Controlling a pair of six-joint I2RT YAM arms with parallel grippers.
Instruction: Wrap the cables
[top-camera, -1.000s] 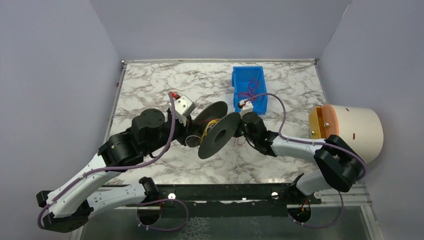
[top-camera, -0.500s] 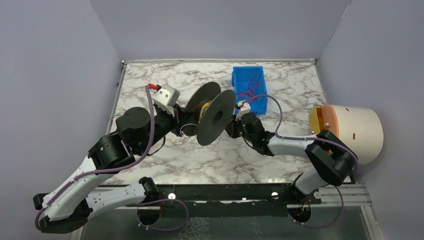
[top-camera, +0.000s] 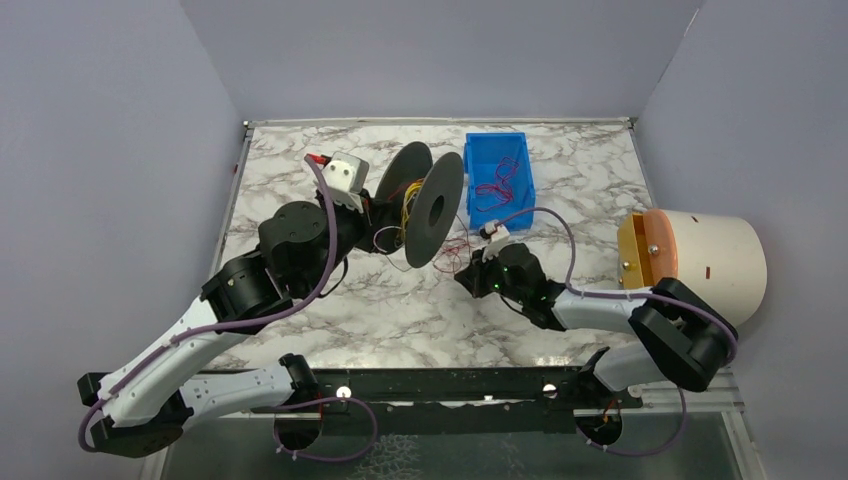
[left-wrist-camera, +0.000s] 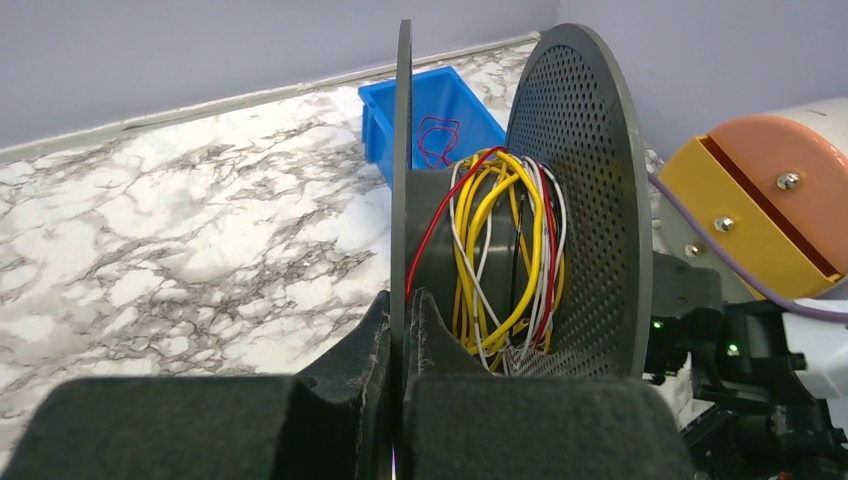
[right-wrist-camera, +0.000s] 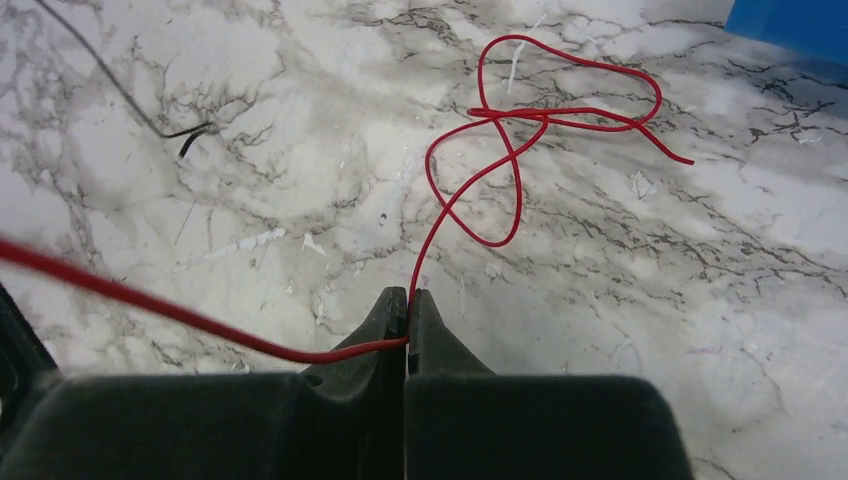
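Two grippers are closed. One, the left gripper, pinches the black spool by its rim, with cables wound on it. Near the table middle, the right gripper pinches a red cable, maybe from that spool.

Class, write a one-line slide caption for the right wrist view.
Right gripper shut on a red cable whose loose end loops over the marble table.

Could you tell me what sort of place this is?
Probably a robotics test cell: plain walls boxing in a marble-patterned table, with a wire spool, a red cable and a blue bin.
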